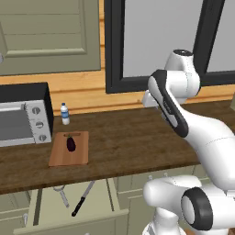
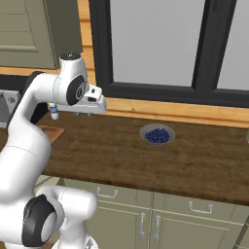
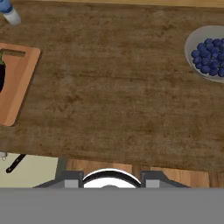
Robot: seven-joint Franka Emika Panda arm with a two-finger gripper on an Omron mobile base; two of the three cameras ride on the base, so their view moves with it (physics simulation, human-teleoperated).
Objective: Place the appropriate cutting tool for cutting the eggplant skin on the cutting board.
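Observation:
The cutting tool, a small grey peeler (image 1: 62, 195) with a loop head, lies in the open drawer (image 1: 48, 213) under the counter, left of a black-handled knife (image 1: 82, 198). The light-brown cutting board (image 1: 69, 148) lies on the counter right above the drawer, and the dark eggplant (image 1: 71, 143) rests on it. In the hand view the board (image 3: 19, 83) is at the left edge, with the knife's handle (image 3: 14, 163) below it. My gripper (image 2: 83, 114) hangs open and empty, pointing down above the counter's middle, well right of the board.
A toaster oven (image 1: 23, 121) stands left of the board, with a small water bottle (image 1: 64, 114) behind the board. A bowl of blue berries (image 2: 157, 134) sits to the right on the dark wooden counter (image 1: 137, 142). Behind the counter are a window and a wall.

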